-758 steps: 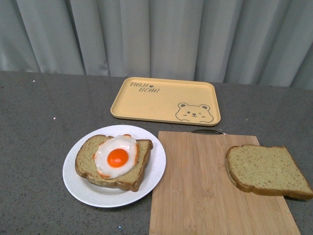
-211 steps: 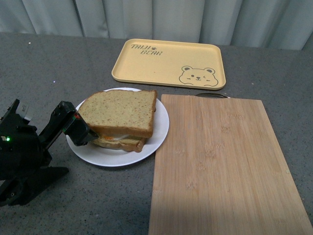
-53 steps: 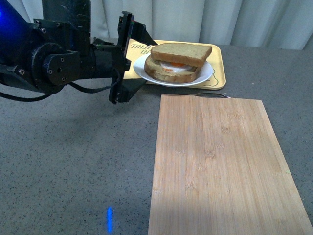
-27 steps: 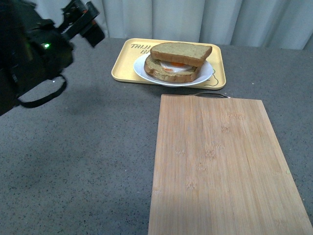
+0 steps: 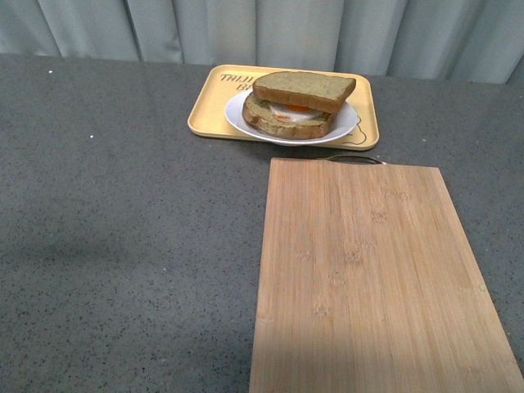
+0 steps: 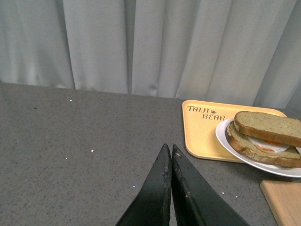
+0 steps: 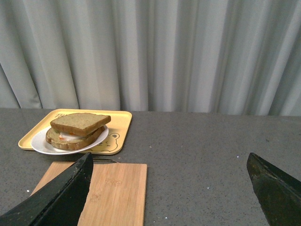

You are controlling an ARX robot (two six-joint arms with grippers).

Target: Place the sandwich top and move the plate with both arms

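top slice [image 5: 304, 88]: I'm seeing it sitting on the egg, closing the sandwich
plate [image 5: 345, 124]: resting on tray [image 5: 205, 119], w/ nothing gripping it
L gripper [image 6: 169, 155]: fingers pressed together, empty
R gripper [image 7: 169, 181]: fingers spread wide, empty

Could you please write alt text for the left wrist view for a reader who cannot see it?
A closed sandwich, its sandwich top over a fried egg, sits on a white plate on a yellow tray lettered "TAIJI BEAR". The shut left gripper points over grey countertop, touching nothing; pale curtains hang behind.
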